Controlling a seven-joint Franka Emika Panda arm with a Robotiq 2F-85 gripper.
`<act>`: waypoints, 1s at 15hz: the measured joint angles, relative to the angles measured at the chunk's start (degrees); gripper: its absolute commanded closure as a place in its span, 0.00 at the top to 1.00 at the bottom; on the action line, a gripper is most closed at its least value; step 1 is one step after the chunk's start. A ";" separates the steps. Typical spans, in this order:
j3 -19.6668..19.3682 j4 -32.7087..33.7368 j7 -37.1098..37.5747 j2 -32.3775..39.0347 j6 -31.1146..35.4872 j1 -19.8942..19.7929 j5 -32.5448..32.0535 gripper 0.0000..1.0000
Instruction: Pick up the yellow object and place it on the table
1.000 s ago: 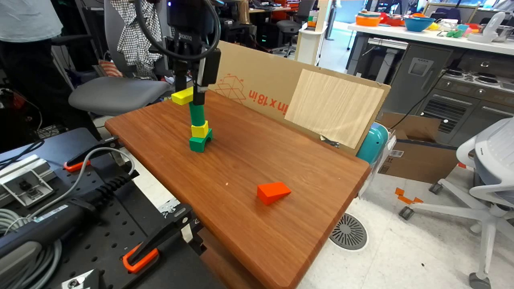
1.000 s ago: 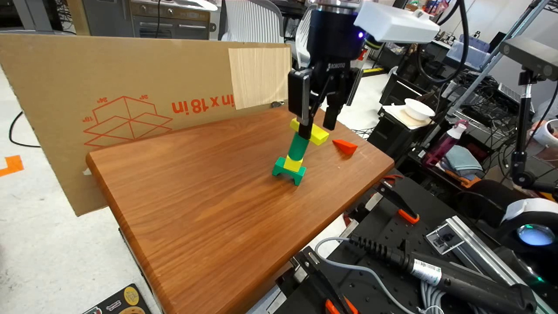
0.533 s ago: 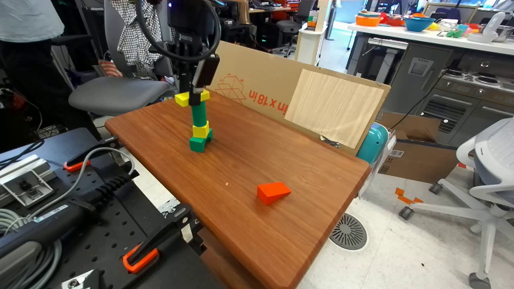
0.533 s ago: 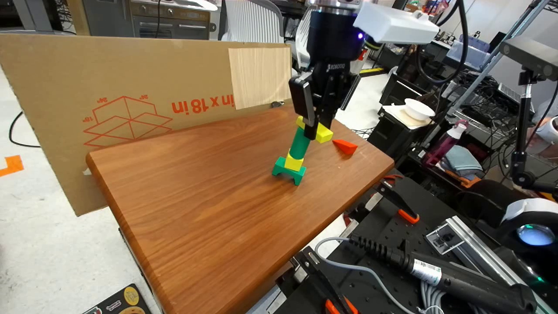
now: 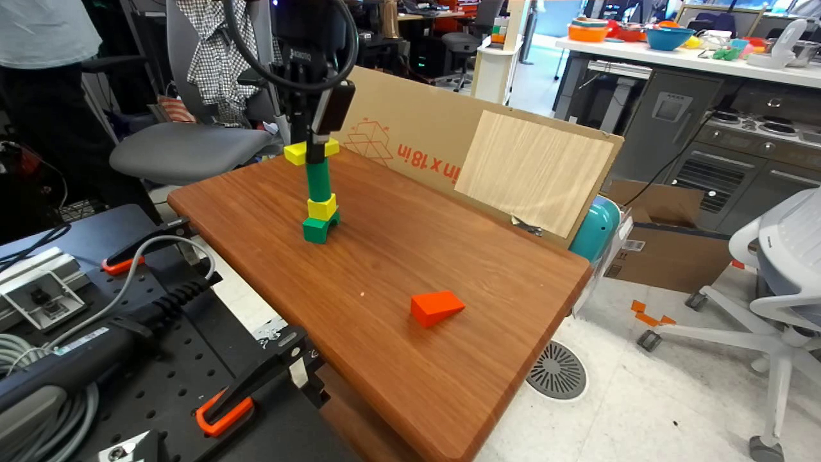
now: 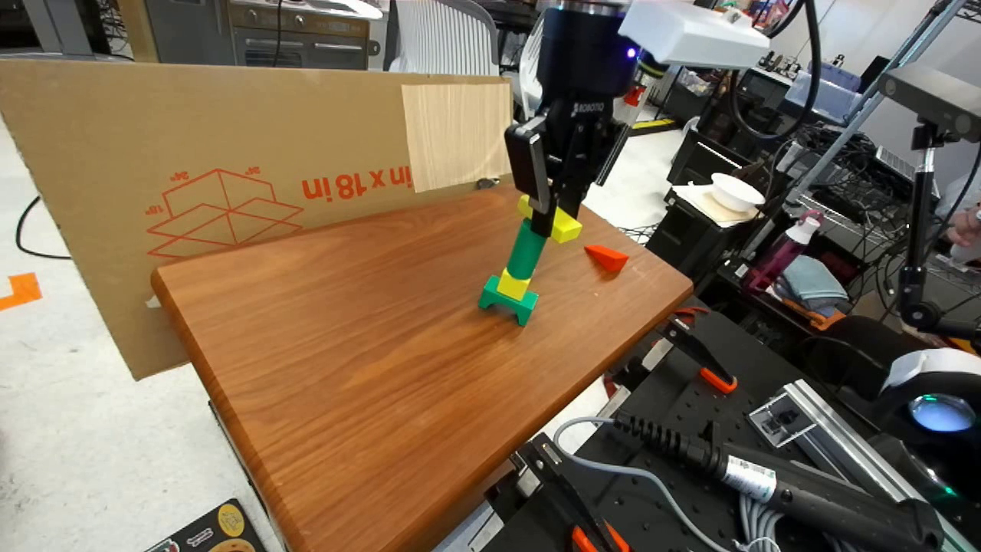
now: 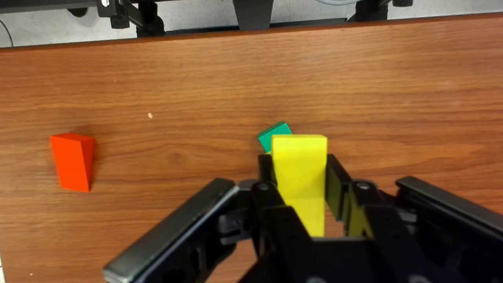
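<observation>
1. Gripping the yellow bar (image 7: 301, 182) by its two long sides in the hand (image 7: 299, 173), pressed from left and right in the wrist view.
2. Holding it above the desk (image 6: 360, 345), just over the top end of a green cylinder (image 5: 319, 183) in both exterior views; unable to tell, past the hand in front, about contact between bar and cylinder.
3. Stacked below that, running down through a smaller yellow block (image 5: 322, 207) to a green arch (image 5: 315, 231) set on the desk, and blocking the spot beneath the hand.
4. Screened by the bar in the wrist view, down to little more than a corner of the green arch past its end.
5. Bearing also, well apart from the green arch, an orange-red wedge (image 5: 437, 308), toward one short end of the desk.
6. Walled along one long edge by a cardboard panel (image 6: 92, 192), printed in red and carrying a wood-grain sheet (image 6: 458, 136) on its face.
7. Bordered along the opposite long edge by clamps (image 5: 276, 366) with orange ends and a black perforated board (image 5: 154, 385), laden with a black tool (image 6: 835, 491) and a gray cable (image 5: 167, 238).
8. Crossed in front of the arm (image 5: 304, 29), in an exterior view, by a loop of black cable (image 5: 308, 87).
9. Flanked farther out by a gray chair (image 5: 192, 151) near one corner and a white chair (image 5: 795, 308) well apart.
</observation>
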 measured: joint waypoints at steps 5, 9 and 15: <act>0.01 0.06 -0.39 -0.77 0.03 -0.02 0.15 0.08; -0.78 -0.78 -0.68 -1.37 0.11 -1.01 0.37 0.08; -4.36 -4.39 -3.29 -1.33 1.32 -5.97 1.89 0.08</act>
